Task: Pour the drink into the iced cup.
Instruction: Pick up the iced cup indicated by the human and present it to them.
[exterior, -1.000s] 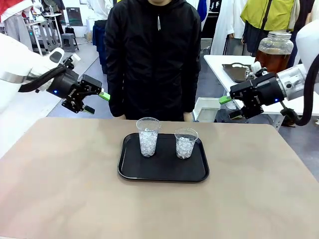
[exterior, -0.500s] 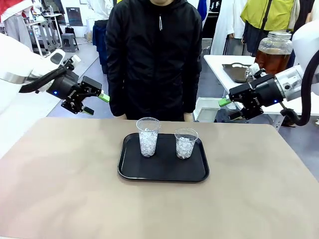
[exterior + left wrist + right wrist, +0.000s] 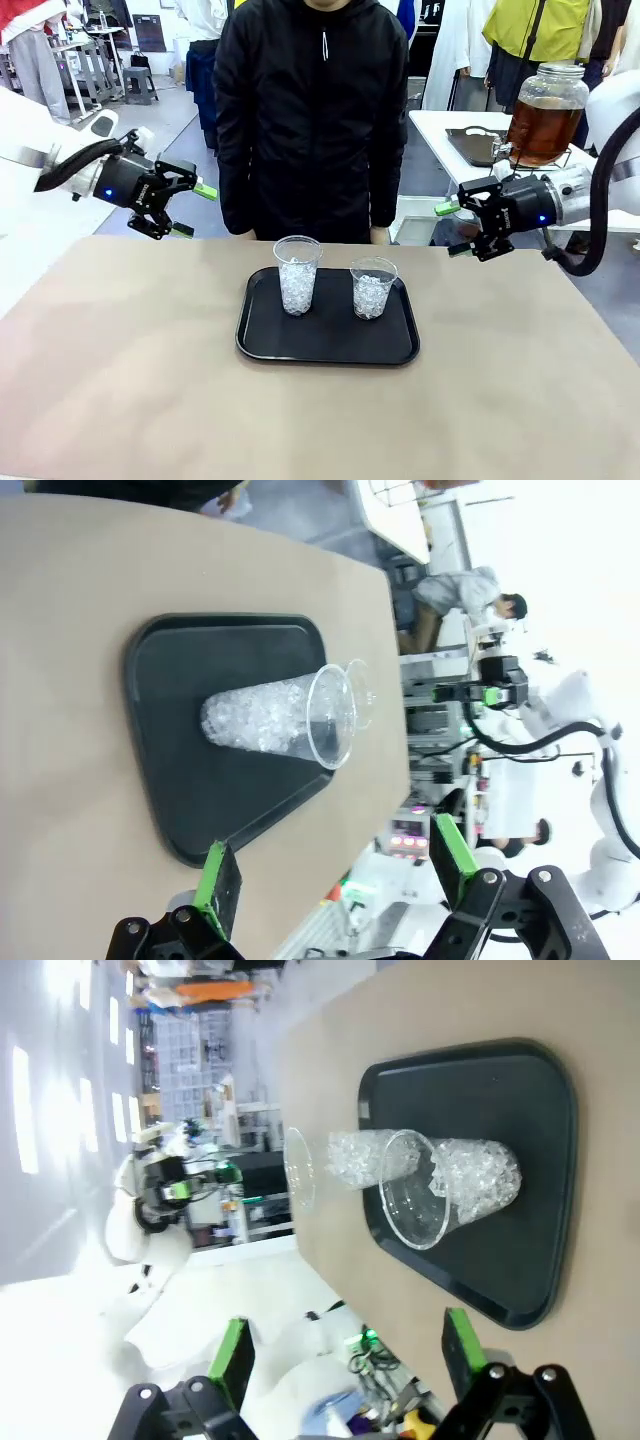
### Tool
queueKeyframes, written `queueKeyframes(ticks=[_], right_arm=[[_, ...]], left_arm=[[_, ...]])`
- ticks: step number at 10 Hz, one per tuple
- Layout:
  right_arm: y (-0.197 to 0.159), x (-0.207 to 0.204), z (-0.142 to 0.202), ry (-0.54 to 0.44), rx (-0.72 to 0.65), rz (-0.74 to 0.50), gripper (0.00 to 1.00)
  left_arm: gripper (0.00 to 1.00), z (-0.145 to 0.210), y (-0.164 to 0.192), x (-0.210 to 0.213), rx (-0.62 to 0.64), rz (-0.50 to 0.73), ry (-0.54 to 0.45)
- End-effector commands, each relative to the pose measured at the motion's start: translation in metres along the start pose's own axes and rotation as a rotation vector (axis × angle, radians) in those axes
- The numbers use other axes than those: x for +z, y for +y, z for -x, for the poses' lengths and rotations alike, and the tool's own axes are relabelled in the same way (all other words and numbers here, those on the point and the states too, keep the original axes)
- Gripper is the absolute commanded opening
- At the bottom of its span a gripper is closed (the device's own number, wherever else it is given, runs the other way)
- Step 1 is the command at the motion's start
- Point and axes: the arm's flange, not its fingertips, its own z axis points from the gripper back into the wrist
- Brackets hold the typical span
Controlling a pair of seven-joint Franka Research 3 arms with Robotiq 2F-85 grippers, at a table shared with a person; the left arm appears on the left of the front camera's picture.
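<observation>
Two clear plastic cups filled with ice stand on a black tray [image 3: 327,350] at mid-table: a taller cup [image 3: 297,275] on the left and a shorter cup [image 3: 373,288] on the right. An amber-brown drink fills a big glass jar [image 3: 545,112] on the white table behind, at the right. My left gripper [image 3: 195,210] hovers open over the table's far left edge. Opposite it, my right gripper [image 3: 450,229] hangs open above the far right edge. The left wrist view has the taller cup [image 3: 280,720] ahead of the open fingers. From the right wrist, the shorter cup [image 3: 440,1185] is nearer.
A person in a black jacket [image 3: 310,110] stands at the far edge, right behind the tray, arms hanging down. The tan tabletop [image 3: 130,380] is bare all around the tray. The white table [image 3: 450,130] at the back right also carries a dark tray.
My right gripper has dropped lower and edged toward the table. The left gripper has turned and shifted slightly. Both stay open. Cups and tray have not moved.
</observation>
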Motion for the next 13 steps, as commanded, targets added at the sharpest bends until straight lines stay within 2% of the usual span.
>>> queueKeyframes(ticks=[1, 6, 8, 11, 13], right_arm=[[-0.010, 0.011, -0.025, -0.012, -0.117, -0.113, 1.00], [-0.037, 0.015, -0.045, -0.028, -0.182, -0.236, 1.00], [-0.039, 0.016, -0.050, -0.023, -0.169, -0.294, 1.00], [-0.039, 0.015, -0.050, -0.021, -0.139, -0.298, 1.00], [-0.039, 0.012, -0.047, -0.023, -0.141, -0.267, 1.00]], left_arm=[[1.00, -0.021, 0.022, -0.002, 0.062, 0.122, 0.008], [1.00, -0.032, 0.062, -0.023, 0.150, 0.265, 0.069], [1.00, -0.041, 0.069, -0.025, 0.135, 0.318, 0.079], [1.00, -0.049, 0.070, -0.025, 0.056, 0.412, 0.091], [1.00, -0.049, 0.068, -0.026, 0.055, 0.411, 0.080]])
